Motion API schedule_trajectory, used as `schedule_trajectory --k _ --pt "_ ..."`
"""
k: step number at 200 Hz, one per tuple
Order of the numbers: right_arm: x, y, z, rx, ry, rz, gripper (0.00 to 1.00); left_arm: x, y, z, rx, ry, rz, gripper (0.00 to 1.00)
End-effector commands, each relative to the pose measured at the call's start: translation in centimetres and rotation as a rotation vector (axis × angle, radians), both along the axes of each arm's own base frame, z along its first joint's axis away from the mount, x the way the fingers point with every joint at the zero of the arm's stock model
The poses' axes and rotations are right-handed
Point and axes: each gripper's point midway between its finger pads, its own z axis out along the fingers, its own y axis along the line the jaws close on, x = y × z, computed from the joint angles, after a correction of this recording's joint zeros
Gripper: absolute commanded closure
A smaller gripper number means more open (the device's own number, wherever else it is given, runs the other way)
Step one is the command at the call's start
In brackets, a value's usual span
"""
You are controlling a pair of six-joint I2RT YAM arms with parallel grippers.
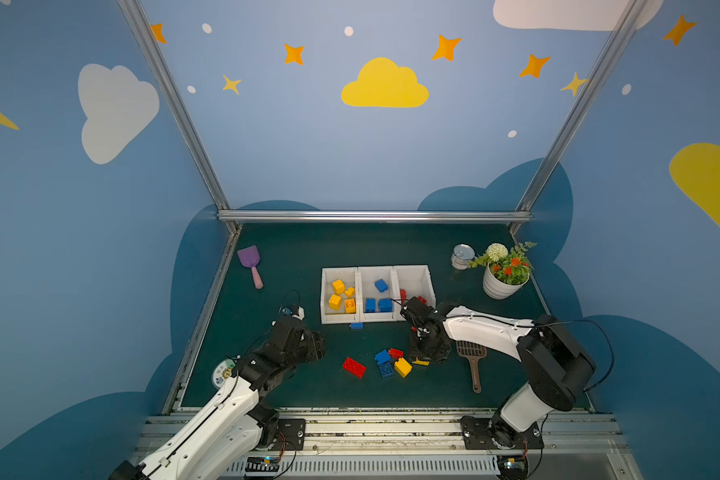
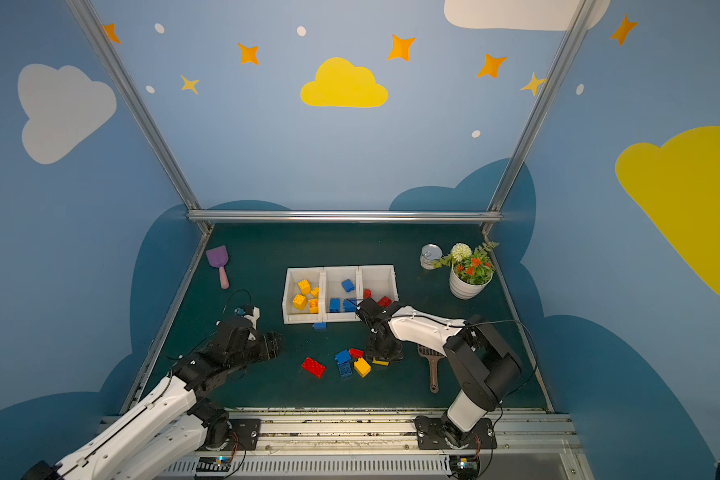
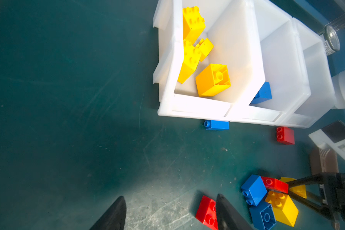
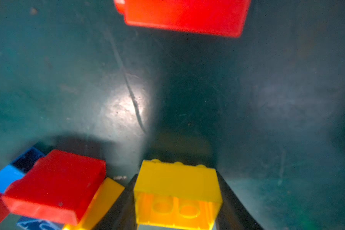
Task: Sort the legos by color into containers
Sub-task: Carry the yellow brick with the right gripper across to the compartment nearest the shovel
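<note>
Glossy yellow studded oblong brick, clamped in the right pincer; left pincer's tapered black jaws stand apart over the scuffed green counter.

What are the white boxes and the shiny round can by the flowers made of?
The white boxes look like smooth, slightly see-through plastic: light glows through their walls. The round can looks like metal, maybe tin: its top is silvery and shiny.
</note>
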Motion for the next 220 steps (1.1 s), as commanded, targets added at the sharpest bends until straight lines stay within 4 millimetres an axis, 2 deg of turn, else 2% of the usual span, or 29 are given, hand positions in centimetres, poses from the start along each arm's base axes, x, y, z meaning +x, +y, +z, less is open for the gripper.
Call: schedule_trajectory --k 1,31,56,79,110,138,176,220 --pt "0.3 0.2 0.7 0.001 -0.023 -0.005 0.51 -0.1 0.1 0.2 -0.004 -0.007 0.004 0.29" --pt "0.1 -0.1 1.3 -0.004 -0.033 -0.009 0.54 0.0 -0.1 0.2 -0.013 -0.006 0.004 0.29" --pt "0.9 -0.1 3.4 0.003 -0.078 0.018 0.54 0.0 -0.2 0.3 -0.021 -0.009 -0.001 0.29" --pt "2.9 0.0 6.5 0.003 -0.136 0.070 0.54 -0.1 -0.3 0.4 -0.028 -0.008 0.004 0.29" --pt "6.9 0.9 10.5 0.039 -0.218 0.116 0.55 -0.4 -0.1 0.4 -0.034 -0.006 0.009 0.29" --pt "9.6 3.3 12.7 0.076 -0.253 0.175 0.55 -0.7 0.2 0.4 -0.031 -0.007 0.022 0.29" --pt "12.0 7.0 13.6 0.141 -0.259 0.230 0.55 -1.1 0.6 0.4 -0.035 -0.007 0.036 0.28" --pt "13.6 12.8 14.3 0.209 -0.272 0.339 0.55 -1.4 0.6 0.0 -0.040 0.008 0.041 0.28"
